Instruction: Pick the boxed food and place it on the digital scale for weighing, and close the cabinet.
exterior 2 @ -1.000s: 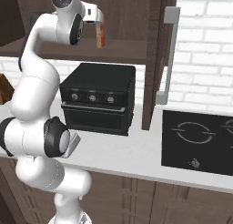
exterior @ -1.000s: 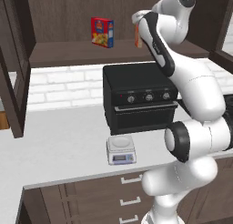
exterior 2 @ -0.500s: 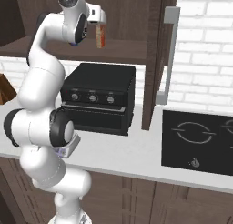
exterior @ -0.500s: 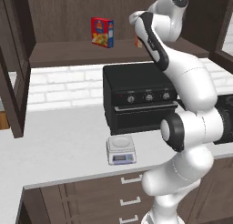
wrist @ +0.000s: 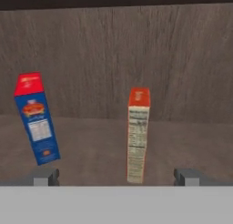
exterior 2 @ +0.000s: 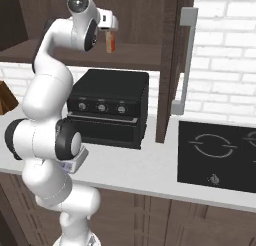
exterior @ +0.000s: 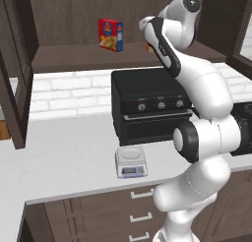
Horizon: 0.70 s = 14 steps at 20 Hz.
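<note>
The boxed food (wrist: 138, 134) stands upright on the cabinet shelf (wrist: 91, 150), a narrow orange-red box with its side label facing the hand. My gripper (wrist: 117, 176) is open and faces it, with one fingertip (wrist: 45, 176) far to the box's left and the other to its right, touching nothing. From the right base, the gripper (exterior 2: 111, 30) hangs just over the boxed food (exterior 2: 111, 42) inside the open cabinet (exterior 2: 172, 65). The digital scale (exterior: 131, 161) sits on the counter in front of the oven. An orange sliver of the boxed food (exterior: 147, 47) peeks from behind my arm.
A wider red-and-blue box (wrist: 37, 125) stands upright on the shelf left of the boxed food, also the red-and-blue box (exterior: 110, 34). The black oven (exterior: 152, 105) stands under the shelf. The open cabinet door with its silver handle (exterior 2: 182, 60) juts out at the right; a stovetop (exterior 2: 220, 155) lies beyond.
The arm's upper links have swung and come down a little while the hand stays at the shelf by the boxed food. The boxes and the scale have not moved.
</note>
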Available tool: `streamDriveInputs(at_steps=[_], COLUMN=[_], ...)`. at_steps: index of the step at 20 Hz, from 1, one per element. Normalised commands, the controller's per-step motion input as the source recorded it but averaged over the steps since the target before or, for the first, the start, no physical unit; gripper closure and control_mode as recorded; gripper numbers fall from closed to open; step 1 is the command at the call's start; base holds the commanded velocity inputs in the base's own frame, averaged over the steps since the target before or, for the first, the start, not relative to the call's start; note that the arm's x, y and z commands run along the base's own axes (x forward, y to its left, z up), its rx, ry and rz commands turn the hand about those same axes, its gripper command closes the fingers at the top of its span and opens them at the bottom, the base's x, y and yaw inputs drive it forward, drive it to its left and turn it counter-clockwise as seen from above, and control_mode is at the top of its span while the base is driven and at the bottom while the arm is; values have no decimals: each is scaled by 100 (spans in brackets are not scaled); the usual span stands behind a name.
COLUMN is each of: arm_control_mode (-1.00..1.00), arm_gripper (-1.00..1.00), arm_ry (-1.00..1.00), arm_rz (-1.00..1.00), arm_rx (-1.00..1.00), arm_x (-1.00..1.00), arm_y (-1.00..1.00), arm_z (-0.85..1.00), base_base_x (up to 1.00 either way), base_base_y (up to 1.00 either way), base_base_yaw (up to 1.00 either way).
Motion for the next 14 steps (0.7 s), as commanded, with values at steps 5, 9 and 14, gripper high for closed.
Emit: streamDriveInputs(at_steps=[5,9,14], arm_control_mode=[-100,-100,-100], arm_gripper=[-100,-100,-100], arm_ry=[0,1,6], arm_rz=[-1,-3,-4], arm_rx=[0,0,0], arm_x=[20,30,42], arm_y=[-1,-5,-12], arm_z=[-20,-7,-2], base_base_x=[0,0,0], base_base_y=[0,0,0], base_base_yaw=[0,0,0])
